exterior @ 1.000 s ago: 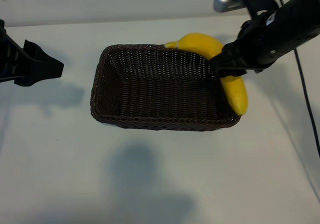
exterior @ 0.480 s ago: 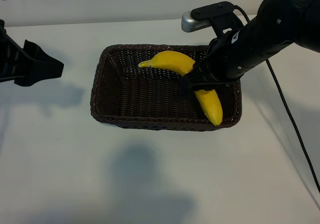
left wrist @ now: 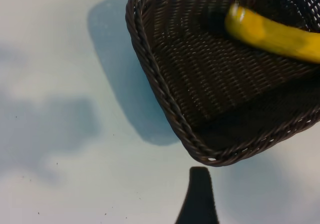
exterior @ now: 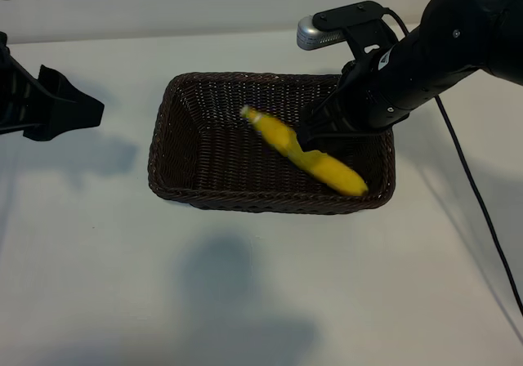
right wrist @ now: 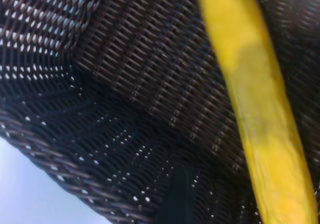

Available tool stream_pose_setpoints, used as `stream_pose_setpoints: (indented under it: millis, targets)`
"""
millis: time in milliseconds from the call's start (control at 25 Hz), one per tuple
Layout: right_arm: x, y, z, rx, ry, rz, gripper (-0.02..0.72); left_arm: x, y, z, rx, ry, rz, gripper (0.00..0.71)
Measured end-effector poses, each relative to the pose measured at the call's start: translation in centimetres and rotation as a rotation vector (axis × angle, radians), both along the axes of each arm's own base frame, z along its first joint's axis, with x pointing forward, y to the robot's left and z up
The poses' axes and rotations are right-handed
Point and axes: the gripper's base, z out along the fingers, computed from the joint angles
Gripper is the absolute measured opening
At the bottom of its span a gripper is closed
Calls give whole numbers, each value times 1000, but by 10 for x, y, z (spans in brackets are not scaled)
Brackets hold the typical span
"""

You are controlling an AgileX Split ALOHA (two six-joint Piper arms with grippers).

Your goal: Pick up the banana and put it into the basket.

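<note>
The yellow banana point(exterior: 306, 155) is motion-blurred and lies slanted inside the dark-brown wicker basket point(exterior: 245, 198), its stem tip toward the basket's middle and its other end by the near right corner. My right gripper point(exterior: 317, 133) hangs open just above the banana's middle, holding nothing. In the right wrist view the banana point(right wrist: 250, 109) runs free across the basket's weave point(right wrist: 50, 149), beside one dark fingertip point(right wrist: 180, 194). My left gripper point(exterior: 91, 109) is parked open at the far left, apart from the basket. The left wrist view shows the basket's corner point(left wrist: 165, 99), the banana point(left wrist: 272, 34) and one fingertip point(left wrist: 198, 199).
The basket stands mid-table on a white tabletop point(exterior: 245, 301). A black cable point(exterior: 478, 203) trails down the right side from the right arm. A silver camera point(exterior: 315, 33) juts from the right wrist above the basket's far rim.
The right gripper carried the banana from the far right rim over the basket, then opened. The banana dropped out of it, tilting down onto the basket floor. The left arm stayed still.
</note>
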Motion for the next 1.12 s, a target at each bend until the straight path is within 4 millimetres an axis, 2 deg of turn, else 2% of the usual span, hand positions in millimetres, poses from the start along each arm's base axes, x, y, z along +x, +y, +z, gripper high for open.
stream_pose_setpoints:
  millis: [120, 240, 440, 560, 760, 880, 1120]
  targets:
    - [0, 0, 4, 3, 0, 0, 680, 0, 0, 0, 0, 0, -1, 610]
    - [-1, -4, 20, 7, 4, -8, 652, 0, 0, 0, 0, 0, -1, 610]
    - [-1, -26, 54, -33, -50, -27, 641, 0, 0, 0, 0, 0, -1, 610]
    - [-5, -42, 66, -79, -52, -44, 638, 0, 0, 0, 0, 0, -1, 610]
    - [-19, -61, 90, -115, -80, -60, 632, 0, 0, 0, 1, -3, -2, 610]
    - [-31, -67, 107, -98, -123, -61, 630, 0, 0, 0, 2, -4, -2, 610]
    - [-48, -74, 126, -83, -147, -58, 617, 0, 0, 0, 2, -4, -2, 610]
